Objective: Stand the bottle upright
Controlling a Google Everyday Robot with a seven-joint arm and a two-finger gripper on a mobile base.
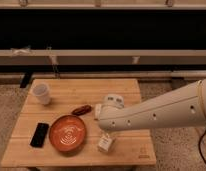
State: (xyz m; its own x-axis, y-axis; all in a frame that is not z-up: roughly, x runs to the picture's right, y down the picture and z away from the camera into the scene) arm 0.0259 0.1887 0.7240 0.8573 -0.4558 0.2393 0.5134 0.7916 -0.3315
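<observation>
A square table of light wooden planks [103, 90] stands on a speckled beige-grey stone floor [8, 112]. Beyond the table's far edge a long pale horizontal ledge [161, 54] runs from side to side. Above it is a wide black band of wall [106, 27], and below it a narrower dark gap. The light is dim and warm. The gripper [105, 136] hangs near the table's front edge, right of its middle.
</observation>
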